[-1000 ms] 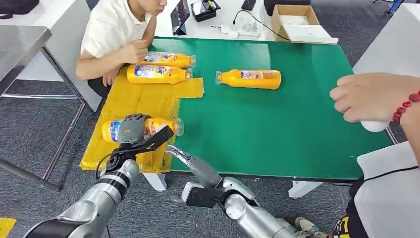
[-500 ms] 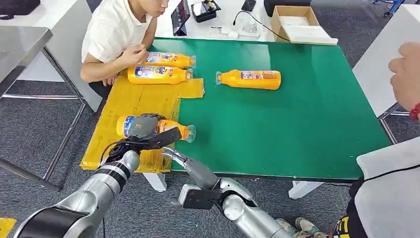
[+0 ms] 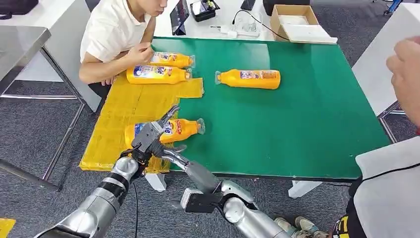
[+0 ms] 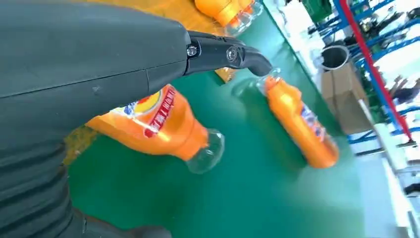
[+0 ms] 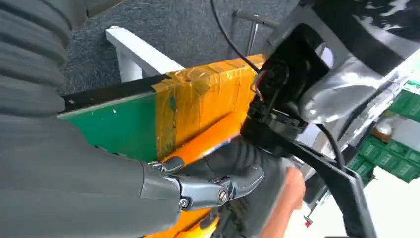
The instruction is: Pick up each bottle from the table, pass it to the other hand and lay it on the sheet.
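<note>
My left hand point(image 3: 148, 136) is open above the nearest bottle point(image 3: 181, 129), over the yellow sheet point(image 3: 130, 106) at the desk point(image 3: 297, 119) edge. My right hand's point(image 3: 173, 153) grip: open, empty. The bottle has shifted rightward since before.

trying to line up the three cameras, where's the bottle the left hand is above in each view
Head view: the near bottle lies across the sheet's edge, its clear cap end over the green table, with the left hand above it.
Left wrist view: the near bottle is at centre, running out from under the hand's grey cover.
Right wrist view: an orange strip beside the hands, probably this bottle.
Shared landmark: the yellow sheet.
</note>
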Motion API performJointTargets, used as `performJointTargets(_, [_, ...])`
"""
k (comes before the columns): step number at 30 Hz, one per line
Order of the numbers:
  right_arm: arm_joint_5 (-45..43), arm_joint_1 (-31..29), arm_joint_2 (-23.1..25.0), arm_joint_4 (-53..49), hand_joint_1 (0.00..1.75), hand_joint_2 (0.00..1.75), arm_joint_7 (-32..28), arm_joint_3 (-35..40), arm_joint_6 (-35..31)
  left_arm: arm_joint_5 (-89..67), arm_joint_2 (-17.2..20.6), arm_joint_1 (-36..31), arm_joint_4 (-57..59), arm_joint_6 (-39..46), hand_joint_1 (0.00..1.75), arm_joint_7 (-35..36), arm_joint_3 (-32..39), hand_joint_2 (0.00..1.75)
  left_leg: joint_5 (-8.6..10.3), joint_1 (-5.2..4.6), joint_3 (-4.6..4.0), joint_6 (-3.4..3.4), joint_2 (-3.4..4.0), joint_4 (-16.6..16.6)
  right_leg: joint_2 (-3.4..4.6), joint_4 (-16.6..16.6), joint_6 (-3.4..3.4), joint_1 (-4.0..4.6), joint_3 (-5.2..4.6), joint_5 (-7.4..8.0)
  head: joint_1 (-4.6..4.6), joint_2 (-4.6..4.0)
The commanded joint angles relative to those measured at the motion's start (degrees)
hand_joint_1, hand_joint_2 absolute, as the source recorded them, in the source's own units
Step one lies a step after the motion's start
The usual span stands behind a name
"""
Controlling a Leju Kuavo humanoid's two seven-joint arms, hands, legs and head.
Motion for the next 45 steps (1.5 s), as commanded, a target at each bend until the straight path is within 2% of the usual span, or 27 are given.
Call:
performJointTargets(1, [0.1,-0.4,-1.1,2.7,0.0,1.75,0.0,-0.7,-0.2,3.0,1.4,-0.2,-1.3,5.0,0.0,1.9,-4.4,1.75,-0.11,0.04,0.32,-0.08,-0.01,0.0,-0.03,0.0,-0.13,0.05,0.32,-0.12,-0.02,0.0])
performJointTargets(3, [0.0,0.0,-1.3,2.4,0.0,1.75,0.1,-0.9,-0.4,7.4,0.4,1.6,-4.1,6.5,0.0,0.0,-1.9,1.75,-0.13,0.03,0.34,-0.07,0.02,0.0,0.0,0.0,-0.12,0.04,0.33,-0.13,-0.02,0.0])
performJointTargets(5, [-0.2,1.0,-2.0,1.2,0.0,1.75,-0.1,-1.3,-1.5,17.0,-0.2,5.6,-11.9,3.7,0.0,-1.6,1.6,1.75,-0.13,0.02,0.3,-0.05,0.07,0.0,0.03,0.0,-0.1,0.03,0.28,-0.12,-0.04,0.0])
performJointTargets(8, [-1.3,3.0,-3.3,-1.7,0.0,1.75,0.1,-3.0,-2.1,26.3,0.0,11.1,-23.1,3.1,0.0,0.1,3.3,1.75,-0.2,0.01,0.38,-0.05,0.09,0.0,0.05,0.0,-0.1,0.02,0.37,-0.18,-0.02,0.0])
performJointTargets(12, [-1.4,3.2,-3.6,-2.0,0.0,1.75,0.1,-3.2,-2.1,26.6,0.2,11.6,-24.1,3.1,0.0,0.5,3.1,1.75,-0.24,0.02,0.41,-0.08,0.1,0.0,0.05,0.0,-0.12,0.03,0.37,-0.21,-0.02,0.0])
performJointTargets(14, [-2.4,3.7,-3.4,-2.5,0.0,1.75,-0.2,-4.0,-1.9,28.1,-0.3,11.9,-24.6,3.8,0.0,-0.6,3.9,1.75,-0.1,0.01,0.14,-0.08,-0.01,0.0,-0.03,0.0,-0.08,0.02,0.14,-0.1,0.0,0.0])
performJointTargets(17, [-9.5,8.7,-5.7,-9.9,0.0,1.75,-1.5,-10.2,1.2,38.1,-0.7,18.3,-35.3,4.0,0.0,-0.6,6.1,1.75,-0.17,0.01,0.24,-0.09,0.09,0.0,0.07,0.0,-0.11,0.02,0.2,-0.14,-0.04,0.0])
performJointTargets(20, [-12.8,14.1,-7.8,-18.5,0.0,1.75,-1.7,-15.8,3.4,38.7,0.2,23.2,-41.1,6.7,0.0,0.5,5.5,1.75,-0.24,0.02,0.36,-0.09,0.06,0.0,0.0,0.0,-0.12,0.03,0.34,-0.22,-0.04,0.0])
performJointTargets(25, [-12.5,21.0,-8.3,-28.6,0.0,1.75,-1.9,-22.9,2.3,37.0,0.4,29.9,-46.8,9.1,0.0,-0.7,2.1,1.75,-0.32,-0.01,0.38,-0.07,-0.01,0.0,-0.04,0.0,-0.1,0.0,0.37,-0.31,-0.02,0.0])
performJointTargets(26, [-9.0,22.4,-8.6,-30.6,0.0,1.75,-1.6,-24.7,-2.1,35.0,0.5,31.7,-48.4,10.7,0.0,-1.1,0.9,1.75,-0.23,-0.02,0.19,-0.06,-0.02,0.0,-0.04,0.0,-0.07,-0.01,0.2,-0.21,-0.02,0.0])
performJointTargets(27, [-9.3,22.7,-8.9,-31.0,0.0,1.75,-1.5,-25.1,-2.0,34.8,0.6,32.2,-48.8,10.9,0.0,-1.2,0.5,1.75,-0.19,-0.02,0.08,-0.05,-0.01,0.0,-0.04,0.0,-0.06,-0.02,0.08,-0.15,-0.02,0.0])
performJointTargets(28, [-9.2,23.0,-9.2,-31.5,0.0,1.75,-1.5,-25.6,-1.9,34.7,0.7,32.6,-49.2,11.2,0.0,-1.3,0.2,1.75,-0.45,-0.01,0.52,-0.1,0.0,0.0,-0.04,0.1,-0.16,0.01,0.51,-0.41,-0.04,0.0])
performJointTargets(29, [-3.7,23.4,-9.2,-31.8,0.0,1.75,-1.3,-26.4,-7.7,32.7,0.9,33.0,-49.5,13.1,0.0,-1.3,-0.2,1.75,-0.27,-0.02,0.17,-0.08,-0.06,0.0,-0.09,0.0,-0.09,-0.01,0.17,-0.21,-0.02,0.0])
performJointTargets(32, [11.7,24.4,-13.1,-31.9,0.0,1.75,3.3,-28.8,-23.2,19.8,1.9,34.9,-50.1,23.0,0.0,-1.4,-2.0,1.75,-0.25,-0.03,0.13,-0.03,-0.06,0.0,-0.08,-0.1,-0.07,-0.02,0.13,-0.17,-0.02,0.0])
performJointTargets(33, [14.1,24.4,-14.6,-31.5,0.0,1.75,4.4,-29.5,-24.7,18.3,2.0,35.2,-50.2,24.3,0.0,-1.3,-2.2,1.75,-0.42,-0.02,0.51,-0.08,-0.06,0.0,-0.09,0.0,-0.16,0.01,0.51,-0.35,-0.02,0.0])
performJointTargets(34, [17.4,24.2,-16.0,-30.8,0.0,1.75,6.1,-30.3,-26.5,17.4,2.2,35.6,-50.3,25.3,0.0,-1.2,-2.2,1.75,-0.25,-0.03,0.18,-0.03,-0.08,-0.1,-0.11,-0.1,-0.07,-0.02,0.2,-0.18,-0.04,0.0])
performJointTargets(35, [21.7,23.4,-18.0,-29.2,0.0,1.75,8.4,-31.4,-28.8,17.2,2.2,35.8,-50.5,25.9,0.0,-1.1,-1.8,1.75,-0.3,-0.04,0.32,-0.04,-0.1,-0.1,-0.13,-0.1,-0.1,-0.01,0.33,-0.24,-0.02,0.0])
performJointTargets(37, [24.8,21.0,-20.1,-26.2,0.0,1.75,10.5,-32.4,-28.9,17.1,1.8,35.7,-50.3,26.6,0.0,-0.3,-1.2,1.75,-0.3,-0.03,0.31,-0.03,-0.06,0.0,-0.08,-0.1,-0.09,-0.01,0.33,-0.21,-0.04,0.0])
performJointTargets(41, [25.5,19.4,-20.1,-24.3,0.0,1.75,11.3,-32.2,-28.6,16.9,1.6,35.3,-49.9,26.8,0.0,-0.1,-1.4,1.75,-0.26,-0.04,0.22,-0.03,0.05,0.0,0.03,-0.1,-0.07,-0.02,0.23,-0.11,-0.02,0.0])
performJointTargets(45, [28.5,11.7,-22.2,-14.9,0.0,1.75,15.6,-29.0,-26.0,16.7,1.8,34.6,-49.2,25.8,0.0,0.0,-3.1,1.75,-0.3,-0.03,0.37,-0.05,0.25,-0.1,0.22,-0.1,-0.11,0.0,0.31,-0.09,-0.04,0.0])
